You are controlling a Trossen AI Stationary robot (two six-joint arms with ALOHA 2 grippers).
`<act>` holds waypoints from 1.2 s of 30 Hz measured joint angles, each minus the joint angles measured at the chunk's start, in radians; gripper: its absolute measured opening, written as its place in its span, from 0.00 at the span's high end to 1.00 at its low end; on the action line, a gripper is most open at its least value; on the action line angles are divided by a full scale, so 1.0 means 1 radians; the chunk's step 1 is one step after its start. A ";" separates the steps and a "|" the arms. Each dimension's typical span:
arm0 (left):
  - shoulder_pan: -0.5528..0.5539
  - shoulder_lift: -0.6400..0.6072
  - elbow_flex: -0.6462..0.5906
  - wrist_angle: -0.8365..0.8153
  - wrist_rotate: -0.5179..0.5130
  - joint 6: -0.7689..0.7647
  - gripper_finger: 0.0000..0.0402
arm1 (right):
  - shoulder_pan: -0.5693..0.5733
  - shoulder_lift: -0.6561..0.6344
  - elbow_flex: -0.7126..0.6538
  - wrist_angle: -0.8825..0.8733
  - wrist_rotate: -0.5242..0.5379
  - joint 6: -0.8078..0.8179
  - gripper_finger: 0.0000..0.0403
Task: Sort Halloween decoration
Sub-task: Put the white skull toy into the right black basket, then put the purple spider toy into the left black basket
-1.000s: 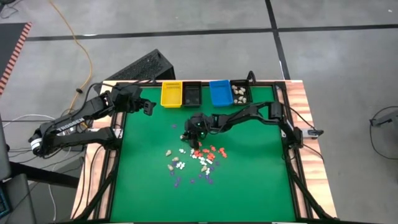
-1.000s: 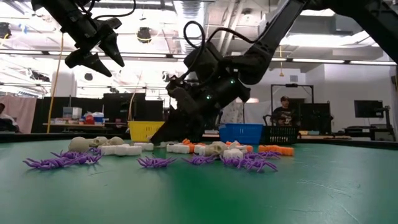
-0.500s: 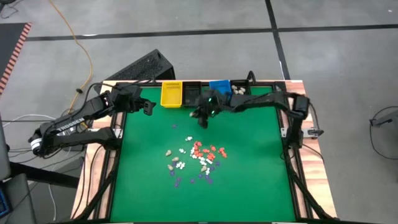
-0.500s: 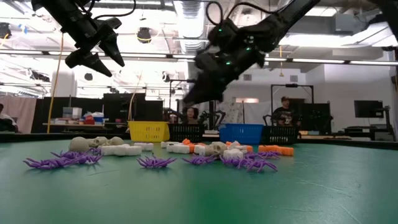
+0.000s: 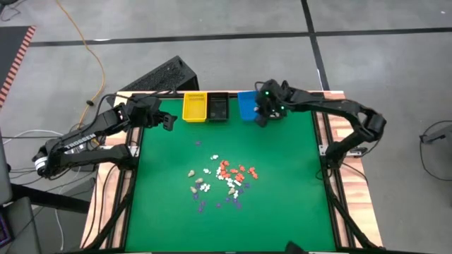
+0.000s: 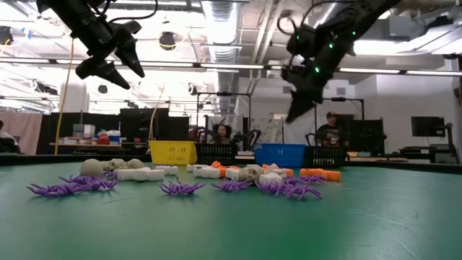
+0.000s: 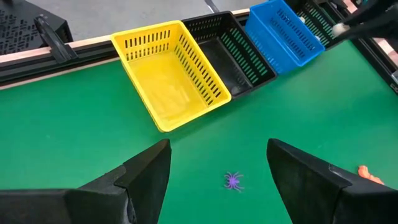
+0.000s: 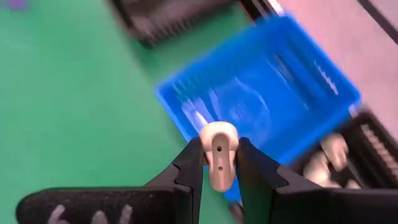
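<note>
The Halloween decoration lies as a heap of tiny white, cream, orange and purple pieces on the green mat, and shows in the low view too. One purple spider lies apart. My right gripper is shut on a small cream piece, high over the mat by the blue bin. My left gripper hangs open over the far left of the mat, touching nothing. My right gripper pinches the cream piece by its lower part between its two fingers. The piece's rounded top sticks out past the fingertips. The fingers slant down toward the left. The piece is lifted clear, over the blue bin's near rim.
Along the far edge stand a yellow bin, a black bin, the blue bin, and a second black bin holding cream pieces. Bare green mat lies between the heap and the bins.
My right gripper has risen from beside the heap and swung toward the table's far right, over to the blue bin, tipping more steeply downward as it went. The heap lies as before.
</note>
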 joint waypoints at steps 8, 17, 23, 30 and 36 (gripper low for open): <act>0.000 0.000 0.000 0.000 -0.003 -0.006 0.36 | -0.072 0.002 -0.062 -0.023 0.185 0.026 0.70; 0.000 0.000 0.000 0.000 -0.003 -0.008 0.36 | -0.133 0.002 -0.060 -0.055 0.192 0.046 0.56; 0.000 0.000 0.000 0.000 -0.003 -0.007 0.36 | -0.112 0.001 -0.043 -0.029 -0.098 0.073 0.47; 0.000 0.000 0.000 0.000 -0.003 -0.001 0.36 | 0.112 0.002 -0.042 0.248 -0.251 0.123 0.49; 0.000 0.000 0.000 0.000 -0.003 0.002 0.36 | 0.328 0.076 -0.024 0.584 -0.070 0.075 0.51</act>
